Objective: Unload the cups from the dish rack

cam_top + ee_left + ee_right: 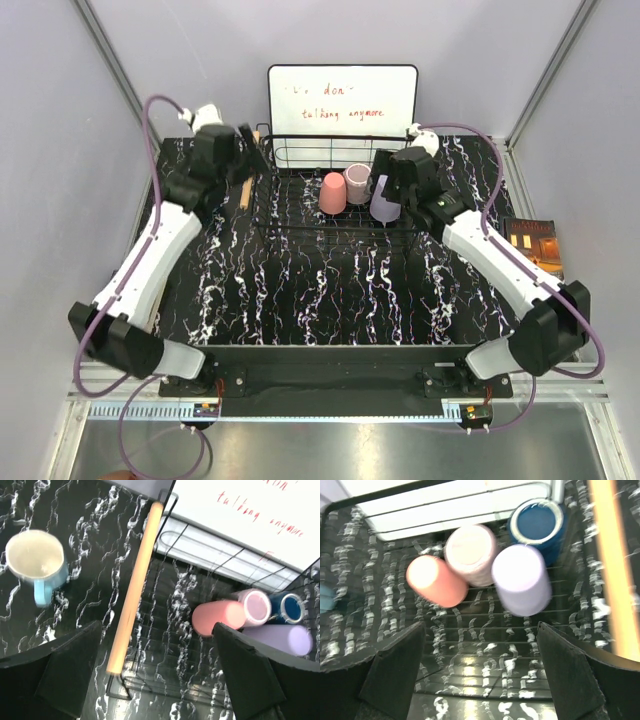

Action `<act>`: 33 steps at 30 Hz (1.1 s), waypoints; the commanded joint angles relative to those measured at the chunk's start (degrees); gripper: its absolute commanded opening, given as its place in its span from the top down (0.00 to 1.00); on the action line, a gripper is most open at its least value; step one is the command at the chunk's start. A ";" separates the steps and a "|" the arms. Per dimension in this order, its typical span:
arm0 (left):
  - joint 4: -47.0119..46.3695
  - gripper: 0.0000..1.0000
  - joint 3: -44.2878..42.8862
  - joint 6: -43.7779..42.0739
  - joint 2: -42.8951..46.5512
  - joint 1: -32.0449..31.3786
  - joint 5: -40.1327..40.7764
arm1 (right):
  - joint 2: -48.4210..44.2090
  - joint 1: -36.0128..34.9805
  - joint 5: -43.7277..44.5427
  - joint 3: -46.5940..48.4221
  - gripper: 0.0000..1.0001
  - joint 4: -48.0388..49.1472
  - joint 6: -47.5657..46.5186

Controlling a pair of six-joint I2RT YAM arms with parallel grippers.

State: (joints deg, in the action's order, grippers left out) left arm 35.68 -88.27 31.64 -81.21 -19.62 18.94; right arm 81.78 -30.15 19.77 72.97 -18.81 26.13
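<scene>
The black wire dish rack [300, 228] stands at the back middle. In it are the salmon pink cup [332, 193], the mauve cup [357, 183] and the lavender cup [384, 202]. The right wrist view shows them close together, pink [436, 581], mauve [470, 554], lavender [521, 579], with the navy cup [537, 524] behind. The light blue cup [35, 560] stands upright on the table left of the rack. My left gripper [157, 645] is open and empty over the rack's left wooden handle [135, 587]. My right gripper [480, 640] is open and empty above the rack, just short of the lavender cup.
A white board with red writing [342, 100] leans behind the rack. A book [535, 243] lies at the table's right edge. The rack's right wooden handle [612, 565] runs beside my right gripper. The table is black marble pattern.
</scene>
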 commanded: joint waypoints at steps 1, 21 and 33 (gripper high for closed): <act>-4.05 0.01 9.77 0.98 4.65 -4.98 7.94 | 6.89 -1.40 8.61 12.34 0.00 -9.99 -6.70; -1.14 0.01 23.41 2.11 15.20 -10.18 4.44 | 27.20 4.83 6.95 26.52 0.00 -15.82 -5.92; -1.14 0.01 22.53 2.11 11.87 -10.18 2.07 | 32.56 6.33 1.59 28.28 0.00 -15.03 -6.88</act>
State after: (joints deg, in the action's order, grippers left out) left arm 36.45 -64.86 34.35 -68.82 -29.58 22.35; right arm 112.71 -23.64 23.70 98.76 -34.33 19.22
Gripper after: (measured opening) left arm 0.987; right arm 0.996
